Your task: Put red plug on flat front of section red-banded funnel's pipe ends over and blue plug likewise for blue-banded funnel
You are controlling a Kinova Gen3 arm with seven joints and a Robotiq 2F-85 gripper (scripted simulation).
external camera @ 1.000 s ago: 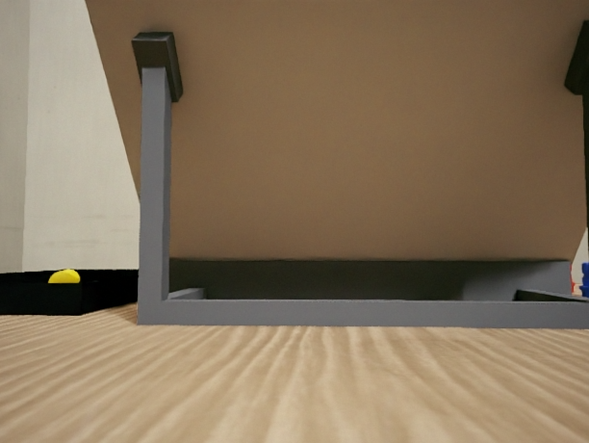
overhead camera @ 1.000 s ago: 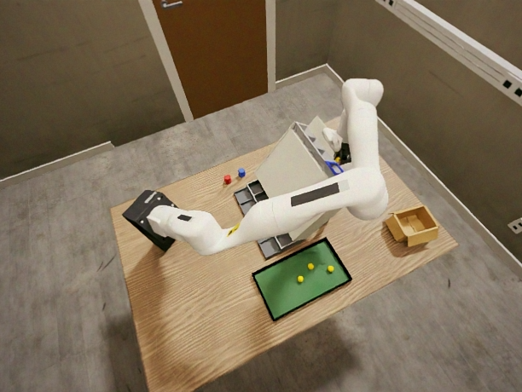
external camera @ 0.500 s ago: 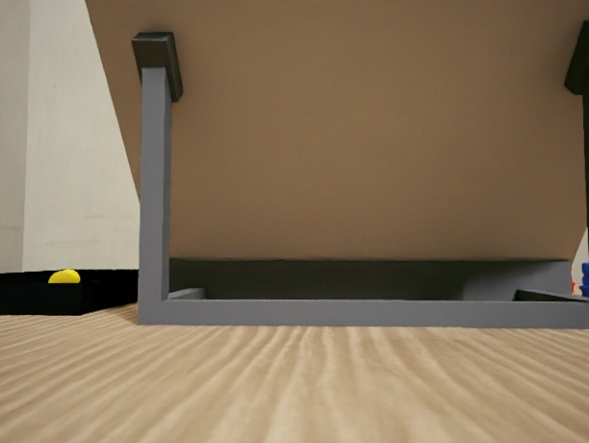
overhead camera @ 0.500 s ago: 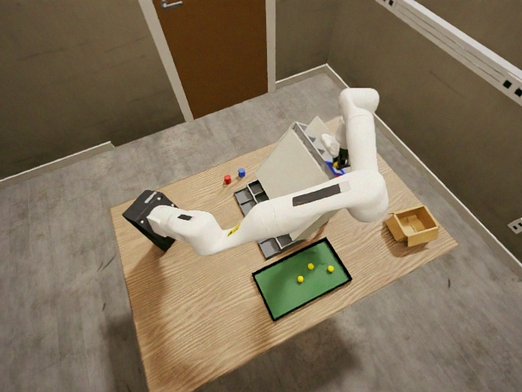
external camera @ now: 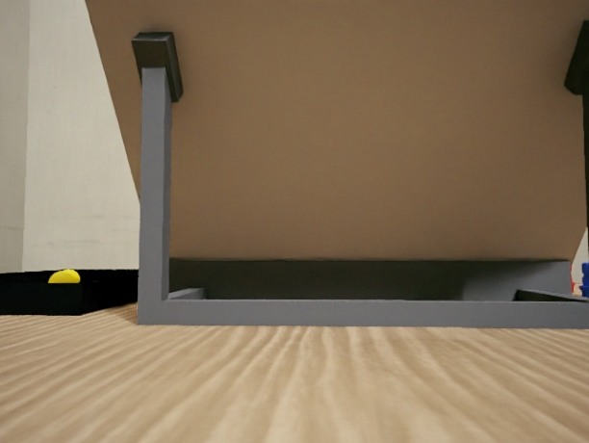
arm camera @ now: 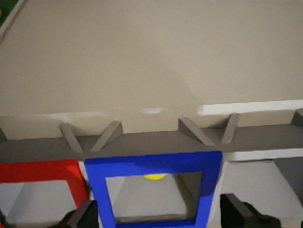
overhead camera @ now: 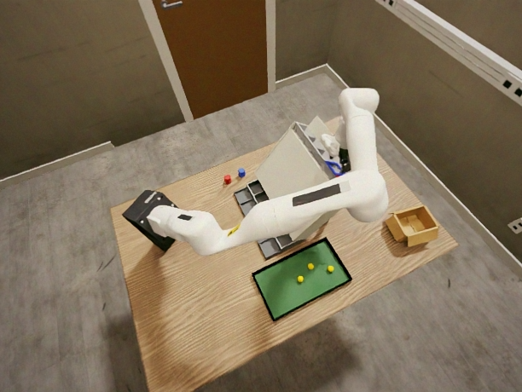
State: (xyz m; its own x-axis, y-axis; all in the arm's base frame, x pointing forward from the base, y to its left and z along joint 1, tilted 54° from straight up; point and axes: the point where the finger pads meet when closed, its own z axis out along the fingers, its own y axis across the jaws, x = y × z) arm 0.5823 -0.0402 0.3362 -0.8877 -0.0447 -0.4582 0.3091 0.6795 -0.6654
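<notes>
In the wrist view my gripper (arm camera: 160,217) is open, its dark fingertips standing on either side of the blue-banded funnel (arm camera: 154,185). A yellow marble (arm camera: 154,175) lies loose inside that funnel, below the fingers. The red-banded funnel (arm camera: 40,185) is just to its left. In the top view the gripper (overhead camera: 341,164) is behind the top of the sloped cover (overhead camera: 294,170), over the blue band. The red plug (overhead camera: 228,179) and the blue plug (overhead camera: 241,172) stand on the table beyond the grey sectioned tray (overhead camera: 252,197). In the exterior view the tray's sections (external camera: 366,289) show no marble.
A green tray (overhead camera: 304,276) holds three yellow marbles near the table's front edge. A cardboard box (overhead camera: 413,226) stands at the right. The arm's black base (overhead camera: 149,219) is at the left, and the arm lies across the cover and tray.
</notes>
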